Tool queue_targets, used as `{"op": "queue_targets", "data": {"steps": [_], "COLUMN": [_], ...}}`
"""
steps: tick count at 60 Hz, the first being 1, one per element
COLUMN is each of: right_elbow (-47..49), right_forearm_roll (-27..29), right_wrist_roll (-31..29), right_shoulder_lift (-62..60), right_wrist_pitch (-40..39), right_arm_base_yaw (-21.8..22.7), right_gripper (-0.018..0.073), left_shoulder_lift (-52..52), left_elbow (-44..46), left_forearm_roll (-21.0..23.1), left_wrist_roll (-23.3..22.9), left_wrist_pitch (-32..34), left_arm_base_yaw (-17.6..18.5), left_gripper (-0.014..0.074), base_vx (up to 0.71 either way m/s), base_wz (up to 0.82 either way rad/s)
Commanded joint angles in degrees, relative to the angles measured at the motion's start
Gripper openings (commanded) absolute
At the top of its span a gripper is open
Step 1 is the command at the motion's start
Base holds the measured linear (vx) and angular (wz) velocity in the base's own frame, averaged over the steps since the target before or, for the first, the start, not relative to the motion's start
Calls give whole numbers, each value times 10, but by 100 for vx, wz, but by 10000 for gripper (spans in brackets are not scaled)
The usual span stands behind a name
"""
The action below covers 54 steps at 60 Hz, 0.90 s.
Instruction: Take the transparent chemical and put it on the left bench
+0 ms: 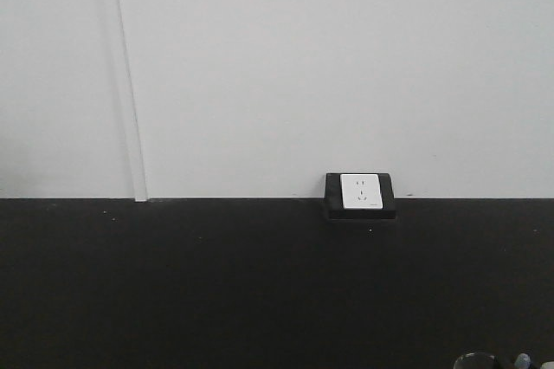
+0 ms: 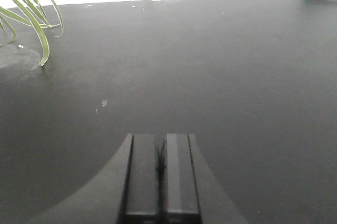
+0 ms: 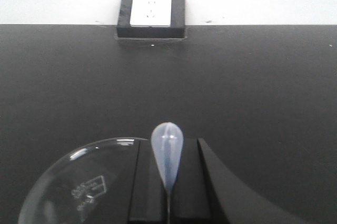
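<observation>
Your right gripper (image 3: pixel 168 148) has its jaws pressed, as far as I can judge, on the wall of the transparent chemical (image 3: pixel 79 190). This is a clear beaker at the lower left of the right wrist view, with its pale dropper (image 3: pixel 167 155) rising between the jaws. The grab looks done. The carry to the left bench (not in any view) and the set-down are not yet done. The arm reaches level over the black worktop (image 3: pixel 253 87), pointing at the wall socket (image 3: pixel 151 12) at top centre. Your left gripper (image 2: pixel 160 140) is held level well above the worktop, jaws together, holding nothing.
</observation>
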State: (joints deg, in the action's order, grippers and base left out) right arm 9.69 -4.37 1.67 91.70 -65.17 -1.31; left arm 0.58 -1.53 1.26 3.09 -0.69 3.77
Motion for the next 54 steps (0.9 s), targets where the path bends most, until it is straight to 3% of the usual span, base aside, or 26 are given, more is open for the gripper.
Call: {"op": "queue_targets", "data": {"steps": [1,16,30,46,54], "right_elbow": [10,10,10,10,10], "right_forearm_roll": [-7,-14,-91,-182,-245], "right_wrist_roll": [-5,-5,7,174,248], "right_shoulder_lift": [-33,-117,-260,-498,-601], "right_wrist_pitch": [-90,0,141,414,503], "right_arm_base_yaw": [3,3,3,3,3], "right_gripper": [-4,-3,-3,-3,-3], "left_shoulder_lift": [11,11,11,11,11], "left_elbow": [-9,-9,-9,-9,-9], "left_forearm_roll": [0,0,0,0,0], "left_wrist_roll": [-4,-4,-4,-4,-4], "left_wrist_pitch": [45,45,45,45,45], "left_arm_base_yaw": [1,1,1,1,1], "left_gripper": [-4,-4,-4,-4,-4], "base_vx": [0,0,0,0,0], "base_wz": [0,0,0,0,0]}}
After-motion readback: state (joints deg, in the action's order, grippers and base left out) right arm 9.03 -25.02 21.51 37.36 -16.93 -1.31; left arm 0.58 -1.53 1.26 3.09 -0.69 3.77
